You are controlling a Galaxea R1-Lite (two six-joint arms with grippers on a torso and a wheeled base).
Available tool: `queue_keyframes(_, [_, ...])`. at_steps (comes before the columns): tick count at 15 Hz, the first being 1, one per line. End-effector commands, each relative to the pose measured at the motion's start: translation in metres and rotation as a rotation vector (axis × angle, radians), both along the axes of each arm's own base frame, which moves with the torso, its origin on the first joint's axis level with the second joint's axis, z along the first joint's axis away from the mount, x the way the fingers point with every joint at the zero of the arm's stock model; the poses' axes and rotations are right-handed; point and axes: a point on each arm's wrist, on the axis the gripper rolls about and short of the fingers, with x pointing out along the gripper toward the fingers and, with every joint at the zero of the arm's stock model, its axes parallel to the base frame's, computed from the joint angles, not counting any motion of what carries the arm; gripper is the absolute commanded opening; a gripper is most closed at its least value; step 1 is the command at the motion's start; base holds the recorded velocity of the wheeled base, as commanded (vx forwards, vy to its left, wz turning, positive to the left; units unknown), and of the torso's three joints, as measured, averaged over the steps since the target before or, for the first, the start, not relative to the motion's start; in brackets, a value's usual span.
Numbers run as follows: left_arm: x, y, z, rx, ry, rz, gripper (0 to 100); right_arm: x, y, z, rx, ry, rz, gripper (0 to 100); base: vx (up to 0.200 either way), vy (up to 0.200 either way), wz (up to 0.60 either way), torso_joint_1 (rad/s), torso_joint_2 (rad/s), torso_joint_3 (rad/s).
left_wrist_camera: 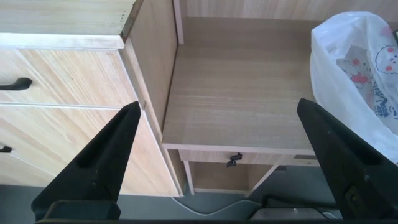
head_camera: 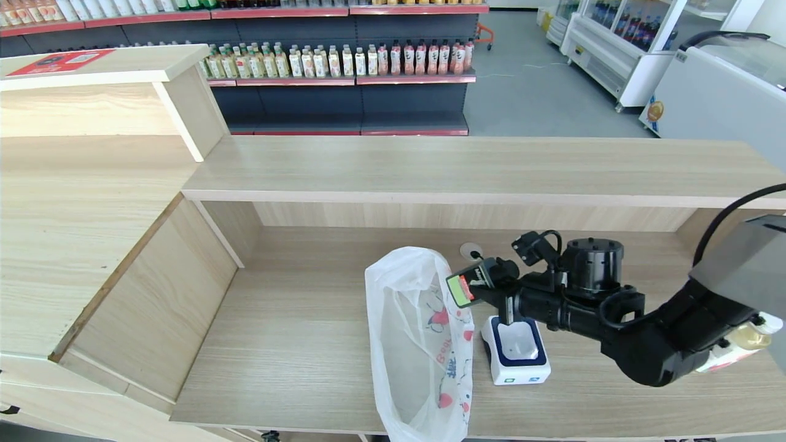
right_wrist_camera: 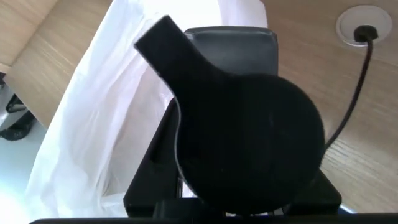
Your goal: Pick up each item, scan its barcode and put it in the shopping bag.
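Note:
My right gripper (head_camera: 507, 296) is shut on a black bottle, held just right of the bag's mouth with its green and red label facing left. In the right wrist view the bottle is by the bag (right_wrist_camera: 87, 130). The white printed shopping bag (head_camera: 417, 344) lies open on the lower counter. A bottle of pale yellow drink (head_camera: 746, 341) lies at the right, partly hidden by my right arm. My left gripper (left_wrist_camera: 217, 109) is open and holds nothing, hanging off the counter's front left corner, with the bag (left_wrist_camera: 354, 68) off to one side.
The white and blue barcode scanner stands right of the bag. A cable grommet (head_camera: 471, 250) sits behind it. A raised wooden ledge (head_camera: 479, 166) runs along the back, and a side panel (head_camera: 153, 294) walls in the left. Drawers (left_wrist_camera: 56, 130) lie below the counter.

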Motion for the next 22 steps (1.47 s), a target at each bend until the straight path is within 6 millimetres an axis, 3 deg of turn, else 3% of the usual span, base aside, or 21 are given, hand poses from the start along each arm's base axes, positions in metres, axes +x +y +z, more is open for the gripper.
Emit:
queue_keyframes(1, [0.000,0.000,0.000,0.000,0.000,-0.001,100,0.016,0.020,-0.022,-0.008,0.023,0.037,0,0.000,0.000,0.00,0.000,0.00,0.000])
queue_keyframes(4, [0.000,0.000,0.000,0.000,0.000,0.000,100,0.022,0.057,-0.035,0.023,0.044,0.099,0,0.000,0.000,0.00,0.000,0.00,0.000])
queue_keyframes(7, [0.000,0.000,0.000,0.000,0.000,0.000,100,0.024,0.075,-0.050,0.007,0.053,0.132,0,0.000,0.000,0.00,0.000,0.00,0.000])
queue_keyframes(10, [0.000,0.000,0.000,0.000,0.000,-0.001,100,0.029,0.074,-0.076,-0.134,-0.025,0.145,0,0.000,0.000,0.00,0.000,0.00,0.000])
queue_keyframes(16, [0.000,0.000,0.000,0.000,0.000,0.000,100,0.030,0.073,-0.090,-0.198,-0.044,0.159,0,0.000,0.000,0.00,0.000,0.00,0.000])
queue_keyframes(17, [0.000,0.000,0.000,0.000,0.000,0.000,100,0.030,0.075,-0.088,-0.187,-0.045,0.162,100,0.000,0.000,0.00,0.000,0.00,0.000])
queue_keyframes(19, [0.000,0.000,0.000,0.000,0.000,-0.001,100,0.030,0.077,-0.076,-0.145,-0.050,0.151,100,0.000,0.000,0.00,0.000,0.00,0.000])
queue_keyframes(22, [0.000,0.000,0.000,-0.003,0.000,-0.001,100,0.027,0.081,-0.026,0.047,-0.021,0.102,100,0.000,0.000,0.00,0.000,0.00,0.000])
